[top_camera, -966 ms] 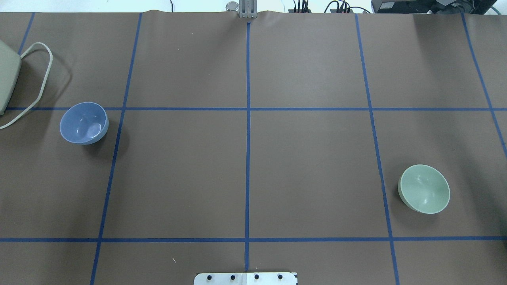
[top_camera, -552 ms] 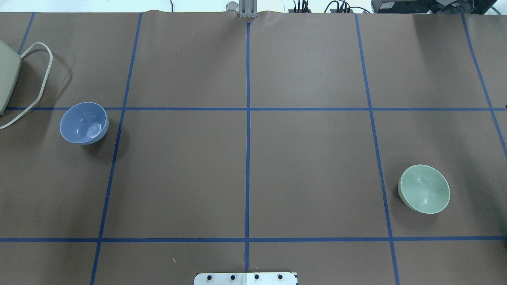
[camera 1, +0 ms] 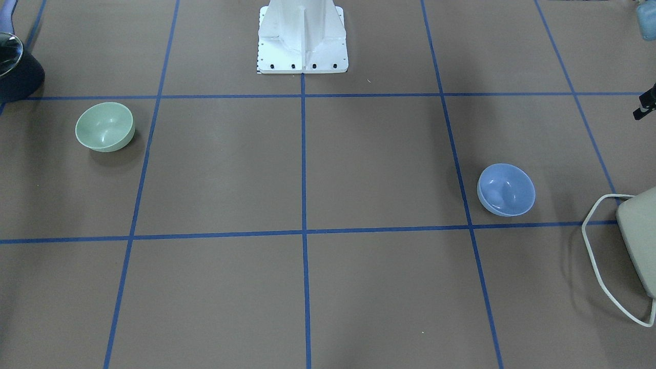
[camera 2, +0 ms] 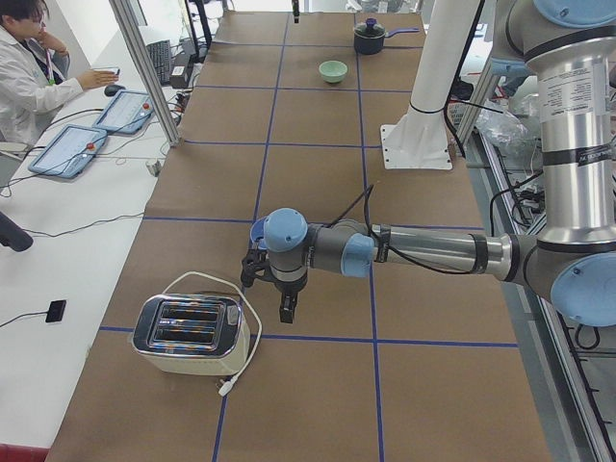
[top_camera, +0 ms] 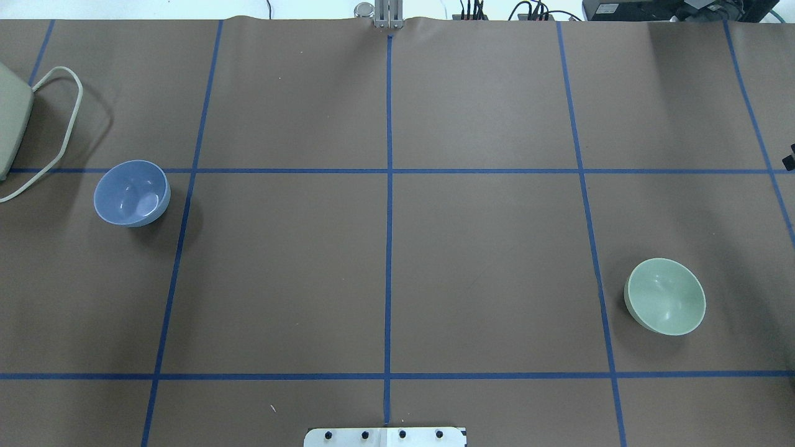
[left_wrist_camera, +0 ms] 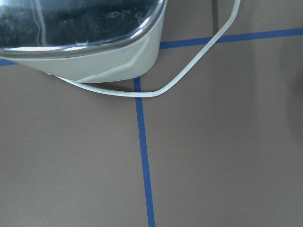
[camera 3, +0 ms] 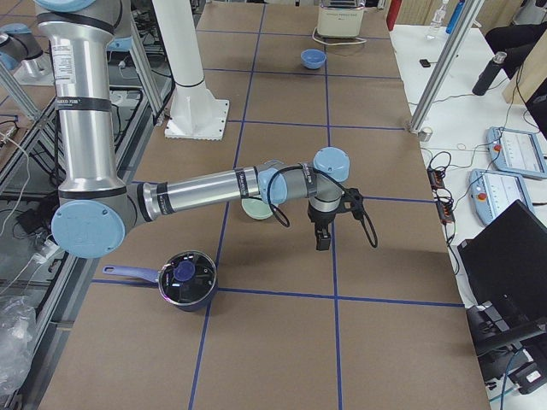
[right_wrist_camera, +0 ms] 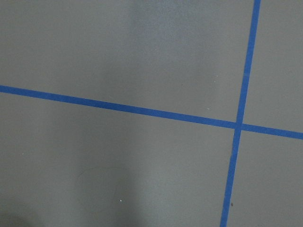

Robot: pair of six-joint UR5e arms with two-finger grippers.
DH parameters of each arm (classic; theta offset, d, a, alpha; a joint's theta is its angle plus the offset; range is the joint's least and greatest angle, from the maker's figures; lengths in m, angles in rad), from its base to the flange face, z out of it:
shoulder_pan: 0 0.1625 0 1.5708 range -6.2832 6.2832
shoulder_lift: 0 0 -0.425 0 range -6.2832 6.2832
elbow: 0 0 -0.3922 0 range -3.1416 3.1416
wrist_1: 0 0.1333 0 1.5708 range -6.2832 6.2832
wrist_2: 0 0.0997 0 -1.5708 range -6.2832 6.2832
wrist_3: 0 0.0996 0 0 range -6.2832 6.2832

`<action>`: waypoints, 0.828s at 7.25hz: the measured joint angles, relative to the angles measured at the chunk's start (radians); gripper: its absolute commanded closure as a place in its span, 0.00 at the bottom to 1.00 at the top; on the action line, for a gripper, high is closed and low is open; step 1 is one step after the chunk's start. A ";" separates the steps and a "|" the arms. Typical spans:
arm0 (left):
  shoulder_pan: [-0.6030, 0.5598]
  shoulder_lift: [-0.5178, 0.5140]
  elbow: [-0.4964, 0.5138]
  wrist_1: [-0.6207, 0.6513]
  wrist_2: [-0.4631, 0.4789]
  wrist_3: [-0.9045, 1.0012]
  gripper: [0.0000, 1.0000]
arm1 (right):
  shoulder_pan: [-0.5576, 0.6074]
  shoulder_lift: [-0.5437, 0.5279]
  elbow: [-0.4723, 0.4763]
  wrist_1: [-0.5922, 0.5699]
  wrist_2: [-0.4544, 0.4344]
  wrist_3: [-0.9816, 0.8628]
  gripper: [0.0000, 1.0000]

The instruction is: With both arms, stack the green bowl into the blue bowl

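Note:
The green bowl (top_camera: 664,297) stands upright on the table's right side, also seen as the green bowl (camera 1: 104,126). The blue bowl (top_camera: 131,193) stands upright at the far left, near the toaster. My left gripper (camera 2: 287,310) hangs above the table between the blue bowl (camera 2: 257,231) and the toaster, touching neither. My right gripper (camera 3: 322,239) hangs above the table just beyond the green bowl (camera 3: 255,207), which the arm partly hides. Neither wrist view shows fingers, so I cannot tell whether either gripper is open or shut.
A toaster (top_camera: 12,121) with a looped white cord (top_camera: 62,124) sits at the far left edge. A dark lidded pot (camera 3: 186,278) stands beyond the green bowl at the right end. The white base column (camera 1: 302,36) rises at the near centre. A person (camera 2: 29,77) sits beside the table.
A small black part of the right gripper has come into the overhead view at its right edge. Both bowls have stayed put.

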 measured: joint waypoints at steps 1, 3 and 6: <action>0.003 -0.021 -0.002 -0.017 -0.001 -0.028 0.00 | -0.007 0.002 0.009 0.000 0.052 0.016 0.00; 0.028 -0.045 -0.012 -0.051 -0.002 -0.098 0.00 | -0.041 0.009 0.046 0.000 0.108 0.041 0.00; 0.143 -0.058 -0.034 -0.152 -0.001 -0.307 0.00 | -0.100 0.006 0.137 0.025 0.118 0.052 0.00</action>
